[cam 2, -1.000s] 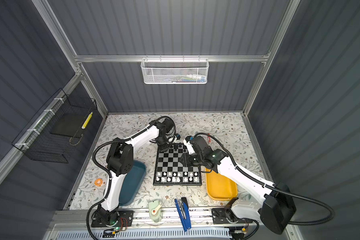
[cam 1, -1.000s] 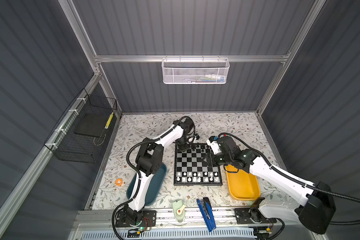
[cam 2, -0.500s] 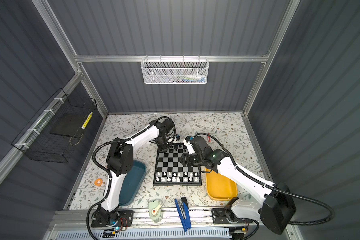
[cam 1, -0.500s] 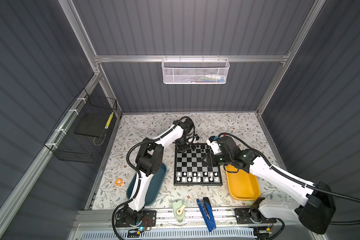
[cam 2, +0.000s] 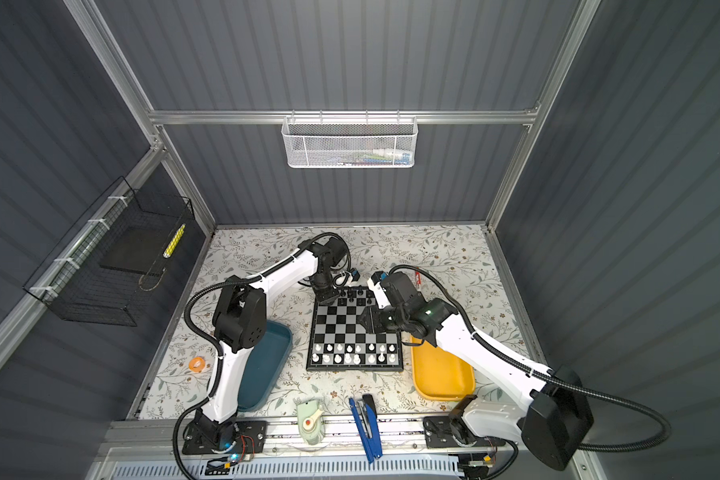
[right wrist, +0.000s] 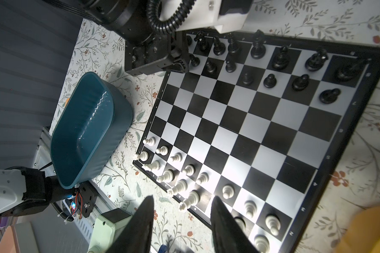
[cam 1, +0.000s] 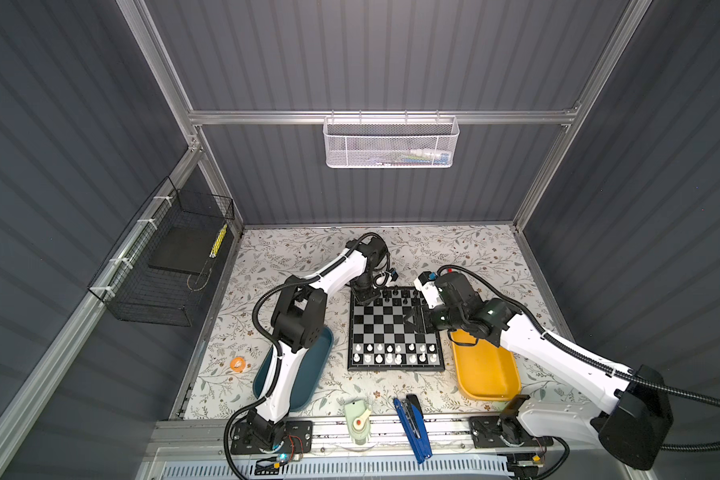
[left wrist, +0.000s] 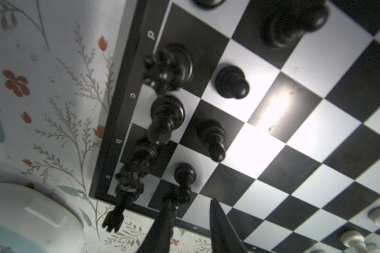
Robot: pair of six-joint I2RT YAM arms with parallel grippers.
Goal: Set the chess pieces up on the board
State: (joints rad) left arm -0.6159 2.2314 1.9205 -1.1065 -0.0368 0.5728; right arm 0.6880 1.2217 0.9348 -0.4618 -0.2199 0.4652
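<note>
Nothing visibly shifts since earlier: left hand (left wrist: 190,202), narrowly parted, empty, sits nearest the corner black pawn (left wrist: 184,175); right hand (right wrist: 182,198), wider, empty, farther.

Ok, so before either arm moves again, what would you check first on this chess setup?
1. Right gripper open and empty: ok.
2. Left gripper free of the black pawn: cannot tell; jaws apart, pawn head beside one finger.
3. Teal tray empty: ok.
4. Yellow tray empty: ok where visible; the right arm covers part.
5. White pieces upright on the board's two near rows: ok.
6. Every black piece placed: cannot tell; left gripper hides a corner.
</note>
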